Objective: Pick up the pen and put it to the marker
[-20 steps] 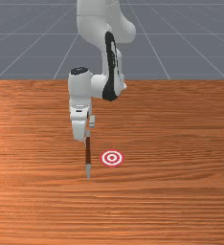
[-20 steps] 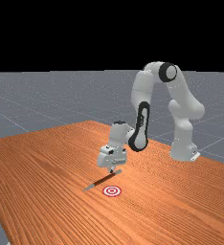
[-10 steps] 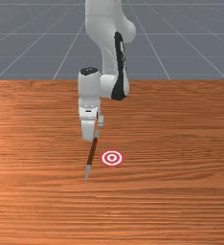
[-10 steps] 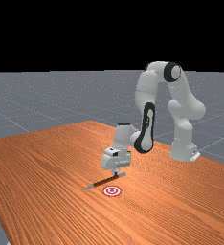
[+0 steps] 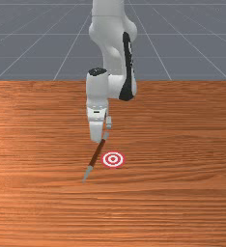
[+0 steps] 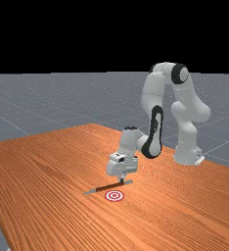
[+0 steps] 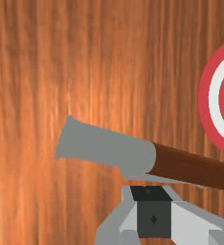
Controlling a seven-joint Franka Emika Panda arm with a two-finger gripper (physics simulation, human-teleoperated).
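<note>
Looks like the pick-up step — one end of the pen (image 5: 96, 153) right by the jaws, with the marker (image 5: 113, 159) near them, just beside the pen. Can't tell whether open or closed. Next, probably: grip securely, lift — then carry across.

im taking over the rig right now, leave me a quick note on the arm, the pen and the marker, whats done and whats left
Gripper: low, right at the pen's blunt grey end; whether it has a firm hold, I can't tell.
Pen: slanting, pointed end away from the arm's base; can't tell if any of it is off the table.
Marker: beside the pen, on the front view's right.
Done: gripper is at the pen.
Left: confirm the hold, then bring the pen over to the marker.
</note>
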